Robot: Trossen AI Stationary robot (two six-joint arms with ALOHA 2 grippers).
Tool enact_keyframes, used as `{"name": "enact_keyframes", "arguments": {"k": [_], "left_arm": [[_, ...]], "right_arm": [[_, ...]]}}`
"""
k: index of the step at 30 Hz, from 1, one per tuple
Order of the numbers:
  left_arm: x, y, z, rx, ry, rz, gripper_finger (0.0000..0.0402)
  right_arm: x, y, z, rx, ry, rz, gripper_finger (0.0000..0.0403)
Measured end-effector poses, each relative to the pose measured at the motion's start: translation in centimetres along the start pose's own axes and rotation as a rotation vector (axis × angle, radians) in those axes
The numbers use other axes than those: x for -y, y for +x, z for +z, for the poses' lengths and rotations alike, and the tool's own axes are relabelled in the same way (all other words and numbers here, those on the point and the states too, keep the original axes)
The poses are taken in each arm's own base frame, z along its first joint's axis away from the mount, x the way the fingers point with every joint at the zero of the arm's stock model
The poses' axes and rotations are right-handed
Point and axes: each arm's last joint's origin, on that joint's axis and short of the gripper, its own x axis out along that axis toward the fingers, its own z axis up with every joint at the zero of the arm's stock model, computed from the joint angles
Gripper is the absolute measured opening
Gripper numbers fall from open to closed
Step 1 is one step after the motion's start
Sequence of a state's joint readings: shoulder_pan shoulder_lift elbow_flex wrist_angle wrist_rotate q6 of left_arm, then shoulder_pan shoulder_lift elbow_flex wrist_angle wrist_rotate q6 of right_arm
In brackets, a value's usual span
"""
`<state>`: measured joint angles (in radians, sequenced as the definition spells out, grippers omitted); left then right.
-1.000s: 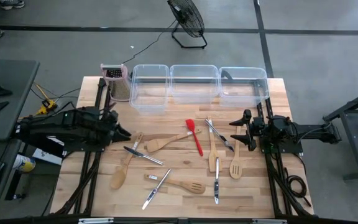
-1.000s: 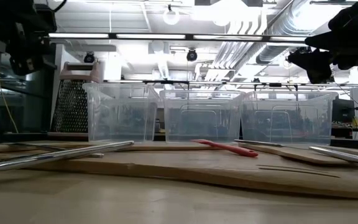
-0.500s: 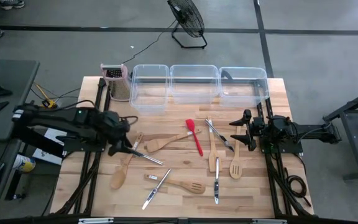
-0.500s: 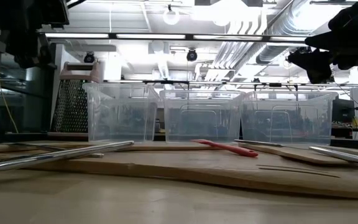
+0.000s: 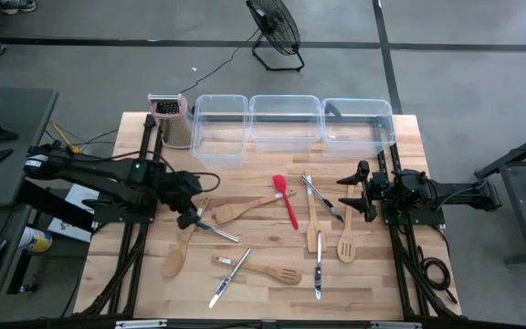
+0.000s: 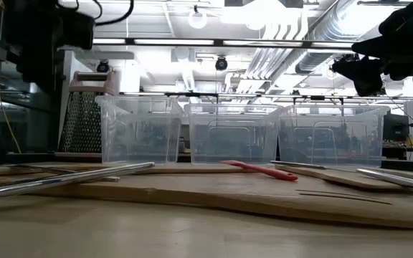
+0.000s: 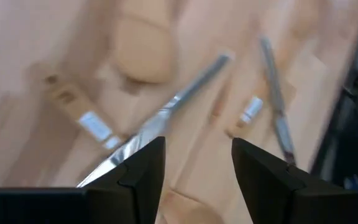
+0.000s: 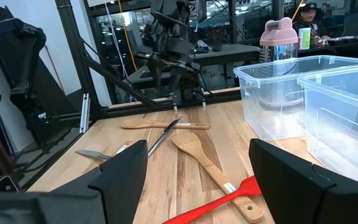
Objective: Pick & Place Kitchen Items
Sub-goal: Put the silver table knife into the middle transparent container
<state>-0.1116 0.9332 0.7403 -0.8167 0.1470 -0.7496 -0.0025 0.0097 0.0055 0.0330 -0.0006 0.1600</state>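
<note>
Several kitchen items lie flat on the wooden table (image 5: 382,292): metal knives (image 5: 214,229), wooden spoons (image 5: 177,254) (image 5: 310,219), wooden spatulas (image 5: 243,208) (image 5: 345,239) and a red spatula (image 5: 287,201). My left gripper (image 5: 190,217) hangs open above the table's left part, pointing steeply down over a knife (image 7: 179,102) and touching nothing. In the left wrist view its fingers (image 7: 143,167) stand apart with nothing held between them. My right gripper (image 5: 343,194) waits open and level at the right side, its fingers (image 8: 120,171) spread wide.
Three clear plastic tubs (image 5: 219,128) (image 5: 285,122) (image 5: 358,124) stand in a row along the far edge. A metal box grater (image 5: 172,121) stands left of them. A fan (image 5: 276,31) sits on the floor beyond the table.
My left gripper has moved out from the table's left edge toward the knife and wooden spoon, tipping from a downward slant to steeply downward. Its fingers have kept the same gap. No utensil has moved.
</note>
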Motion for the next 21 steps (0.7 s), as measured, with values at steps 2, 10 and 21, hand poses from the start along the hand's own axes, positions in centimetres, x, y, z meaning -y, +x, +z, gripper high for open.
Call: {"name": "enact_keyframes", "arguments": {"k": [2,10,21], "left_arm": [[-0.4,0.0,-0.2,0.015,-0.092,0.08,0.0184],[-0.3,1.2,-0.2,-0.081,0.177,0.095,0.0184],[1.9,5.8,-0.8,-0.24,0.796,0.036,0.0198]], "right_arm": [[0.0,0.0,0.0,0.0,0.0,0.0,0.0275],[0.0,0.0,0.0,0.0,0.0,0.0,0.0275],[0.0,0.0,0.0,-0.002,0.0,-0.001,0.0275]]}}
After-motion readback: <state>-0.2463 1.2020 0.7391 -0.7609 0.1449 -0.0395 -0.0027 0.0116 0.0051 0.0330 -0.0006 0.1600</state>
